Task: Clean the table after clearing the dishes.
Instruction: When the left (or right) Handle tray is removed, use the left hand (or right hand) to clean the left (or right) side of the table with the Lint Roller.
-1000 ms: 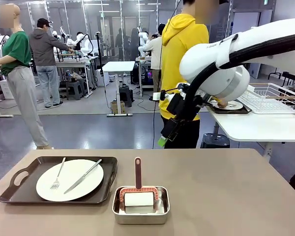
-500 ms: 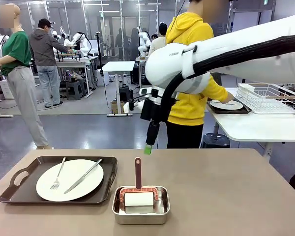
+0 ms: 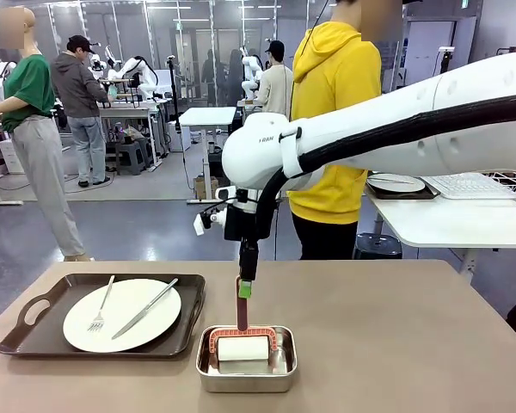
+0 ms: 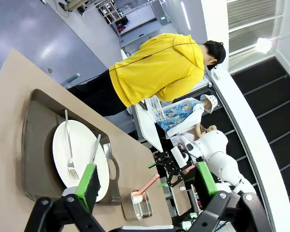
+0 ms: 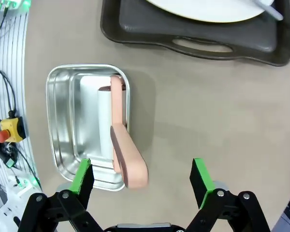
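Front: right arm reaches in from the right, right gripper point(image 3: 244, 289) pointing straight down at the top of the roller's handle point(image 3: 242, 314). The roller point(image 3: 243, 348) sits in a steel pan point(image 3: 246, 376) at the near middle of the table point(image 3: 396, 335). Left of the pan is a tray point(image 3: 192, 314) with plate point(image 3: 133, 331), fork point(image 3: 101, 308) and knife point(image 3: 146, 308). A person point(image 3: 331, 103) stands at the far side. The second plate point(image 3: 396, 182) is on the white table point(image 3: 447, 225), far right.

Left wrist: left gripper point(image 4: 146, 174) is up in the air, jaws spread wide, nothing in them. The tray and plate lie below.

Right wrist: right gripper jaws wide apart, handle tip between the fingers, not clamped.
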You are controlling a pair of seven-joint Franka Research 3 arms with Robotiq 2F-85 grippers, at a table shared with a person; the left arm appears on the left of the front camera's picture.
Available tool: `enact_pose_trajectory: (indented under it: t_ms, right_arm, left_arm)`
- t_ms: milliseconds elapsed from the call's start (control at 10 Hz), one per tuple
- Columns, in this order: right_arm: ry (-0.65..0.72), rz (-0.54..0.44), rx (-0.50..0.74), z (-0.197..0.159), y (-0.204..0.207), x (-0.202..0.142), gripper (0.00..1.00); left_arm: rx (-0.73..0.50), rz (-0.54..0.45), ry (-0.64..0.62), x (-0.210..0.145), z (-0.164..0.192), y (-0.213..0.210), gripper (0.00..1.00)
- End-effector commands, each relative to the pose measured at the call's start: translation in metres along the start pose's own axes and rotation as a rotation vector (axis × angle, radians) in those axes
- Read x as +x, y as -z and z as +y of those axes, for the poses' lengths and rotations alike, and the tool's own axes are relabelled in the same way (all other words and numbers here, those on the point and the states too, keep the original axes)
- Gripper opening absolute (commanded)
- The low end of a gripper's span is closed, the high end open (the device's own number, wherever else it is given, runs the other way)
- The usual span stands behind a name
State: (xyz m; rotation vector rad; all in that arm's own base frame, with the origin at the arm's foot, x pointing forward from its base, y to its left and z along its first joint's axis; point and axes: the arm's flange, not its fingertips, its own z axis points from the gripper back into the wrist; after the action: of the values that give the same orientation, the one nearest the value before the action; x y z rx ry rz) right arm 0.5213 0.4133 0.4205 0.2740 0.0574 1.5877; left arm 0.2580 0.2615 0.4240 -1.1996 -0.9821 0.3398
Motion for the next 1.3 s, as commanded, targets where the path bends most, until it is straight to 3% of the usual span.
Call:
enact_pose_trajectory:
  t_ms: [0,700,800,900,1000,1200]
  right_arm:
    - [0.010,0.052,0.056,0.004,0.005,0.003,1.00]
    - [0.004,0.116,0.099,0.002,0.024,0.018,1.00]
    - [0.003,0.112,0.098,0.002,0.025,0.019,0.64]
    - [0.002,0.097,0.087,0.002,0.024,0.020,0.53]
    - [0.002,0.096,0.087,0.003,0.023,0.021,0.05]
    - [0.004,0.101,0.090,0.005,0.022,0.022,0.00]
  left_arm:
    - [-0.017,-0.010,0.008,0.001,-0.003,-0.002,1.00]
    - [-0.017,-0.010,0.008,0.001,-0.003,-0.002,1.00]
    - [-0.017,-0.010,0.008,0.001,-0.003,-0.002,1.00]
    - [-0.017,-0.010,0.008,0.001,-0.003,-0.002,1.00]
    - [-0.017,-0.010,0.008,0.001,-0.003,-0.002,1.00]
    - [-0.017,-0.010,0.008,0.001,-0.003,-0.002,1.00]
